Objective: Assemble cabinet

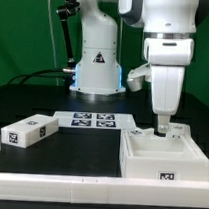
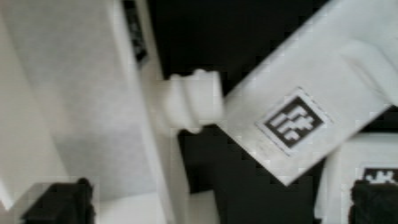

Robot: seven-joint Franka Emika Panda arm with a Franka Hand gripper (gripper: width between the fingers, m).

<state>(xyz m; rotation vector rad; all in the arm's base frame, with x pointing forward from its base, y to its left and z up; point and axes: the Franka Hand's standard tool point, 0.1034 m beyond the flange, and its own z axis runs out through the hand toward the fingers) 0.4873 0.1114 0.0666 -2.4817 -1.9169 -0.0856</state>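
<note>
The cabinet's white box-shaped body (image 1: 157, 158) lies open side up at the exterior view's right, with a tag on its front wall. My gripper (image 1: 163, 126) hangs straight down over its back part, fingertips just at the rim. In the wrist view my gripper (image 2: 217, 200) is open, with dark fingertips (image 2: 54, 200) far apart. Between and beyond them are a white wall (image 2: 80, 100), a round white knob (image 2: 192, 95) and a slanted white panel with a tag (image 2: 294, 118). A separate white tagged block (image 1: 26, 132) lies at the exterior view's left.
The marker board (image 1: 92, 119) lies flat on the black table behind the parts. The robot's white base (image 1: 97, 57) stands at the back. A white strip (image 1: 47, 184) runs along the table's front edge.
</note>
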